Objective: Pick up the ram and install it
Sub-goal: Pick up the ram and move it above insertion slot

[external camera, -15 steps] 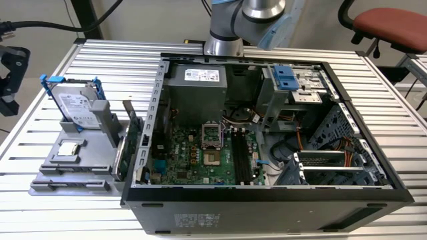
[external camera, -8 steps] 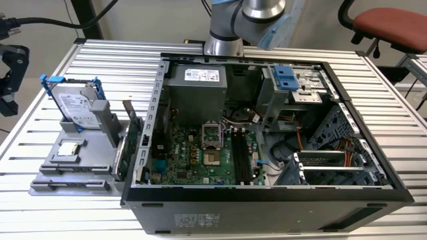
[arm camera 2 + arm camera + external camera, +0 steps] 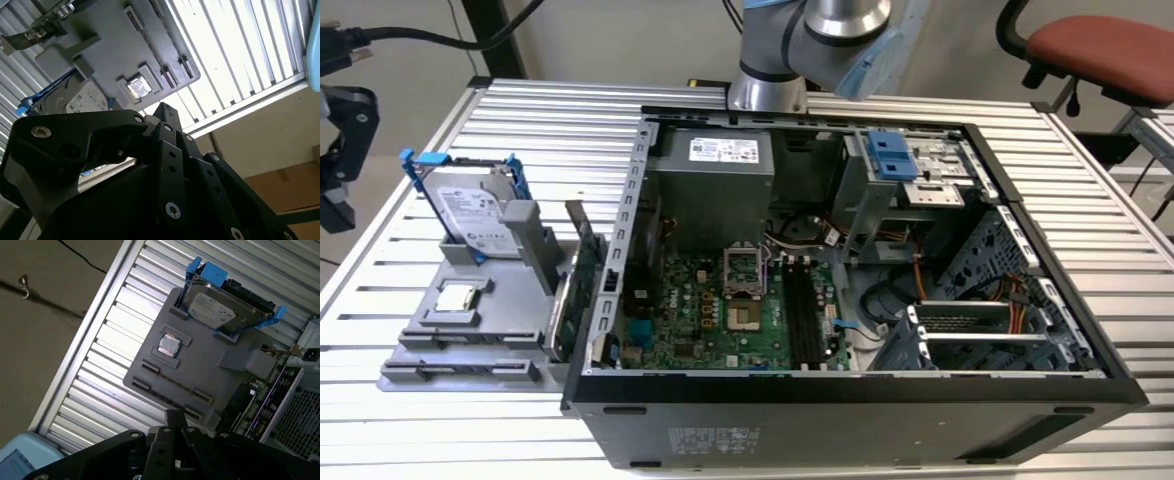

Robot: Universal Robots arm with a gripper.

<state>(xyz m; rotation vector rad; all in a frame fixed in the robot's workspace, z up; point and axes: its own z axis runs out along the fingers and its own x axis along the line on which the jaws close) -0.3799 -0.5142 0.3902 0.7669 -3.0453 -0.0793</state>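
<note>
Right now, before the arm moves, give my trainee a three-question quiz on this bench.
1. True or false: the computer case on the table has its side open.
2. What colour are the brackets on the hard drive? A red, B blue, C yellow.
3. Fill in: in the exterior view, the grey holder stands to that view's ____ of the computer case.
Key: 1 true; 2 B; 3 left.
</note>
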